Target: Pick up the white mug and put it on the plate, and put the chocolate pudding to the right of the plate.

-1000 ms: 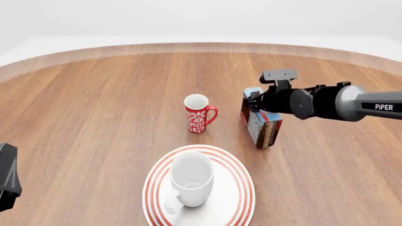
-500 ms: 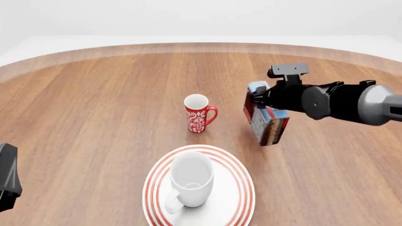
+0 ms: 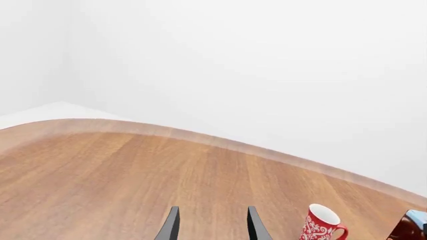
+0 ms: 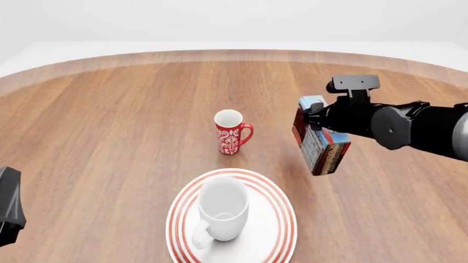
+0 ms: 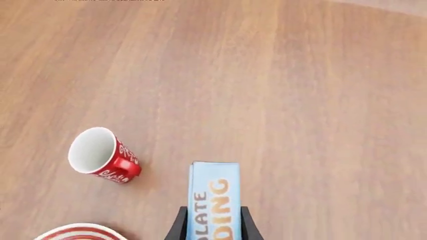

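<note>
While the wide glossy white ceramic mug (image 4: 219,212) sits on the red-ringed round plate (image 4: 278,219), the right gripper (image 4: 313,127), clamped on the light-blue chocolate pudding carton (image 4: 320,143), should lower it upright just right of that plate.

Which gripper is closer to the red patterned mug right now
Right. The right gripper, holding the chocolate pudding, is just right of the red mug; the left gripper sits far off, near-left.

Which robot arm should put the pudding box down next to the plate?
The right one. Its pincer already grips the chocolate pudding, lifted to the right of the plate. The left pincer is open, far off on the table's left side.
</note>
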Robot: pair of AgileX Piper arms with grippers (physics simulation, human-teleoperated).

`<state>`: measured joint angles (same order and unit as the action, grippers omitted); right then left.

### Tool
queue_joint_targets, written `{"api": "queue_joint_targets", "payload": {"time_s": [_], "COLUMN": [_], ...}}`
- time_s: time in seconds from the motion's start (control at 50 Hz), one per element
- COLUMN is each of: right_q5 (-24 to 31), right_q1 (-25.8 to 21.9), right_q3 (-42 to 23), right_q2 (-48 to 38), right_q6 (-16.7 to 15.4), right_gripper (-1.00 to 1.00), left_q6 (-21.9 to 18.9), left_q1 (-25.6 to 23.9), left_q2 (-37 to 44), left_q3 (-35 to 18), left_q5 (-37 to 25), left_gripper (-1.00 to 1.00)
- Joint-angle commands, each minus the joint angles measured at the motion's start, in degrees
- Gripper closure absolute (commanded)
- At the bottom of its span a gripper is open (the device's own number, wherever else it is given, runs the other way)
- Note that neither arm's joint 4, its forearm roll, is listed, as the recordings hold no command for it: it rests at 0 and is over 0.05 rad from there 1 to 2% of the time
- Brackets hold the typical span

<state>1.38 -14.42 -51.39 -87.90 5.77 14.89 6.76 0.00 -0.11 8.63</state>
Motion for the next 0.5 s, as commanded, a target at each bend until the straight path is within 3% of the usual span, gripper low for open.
{"api": "queue_joint_targets", "payload": {"time_s": [0.02, 0.5], "right_q5": [0.9, 4.6], "right_q1": [0.7, 2.4], "right_q3": [3.4, 9.0], "right_q2": [5.2, 15.2], "right_q6": [1.1, 0.7], "right_gripper": [1.00, 1.00], "left_q6": [0.0, 0.0], "left_q1": [0.0, 0.0], "left_q2": [0.0, 0.0], "left_q3": [0.0, -0.1], "left_q5": [0.1, 0.1], "left_gripper": [-1.00, -1.00]}}
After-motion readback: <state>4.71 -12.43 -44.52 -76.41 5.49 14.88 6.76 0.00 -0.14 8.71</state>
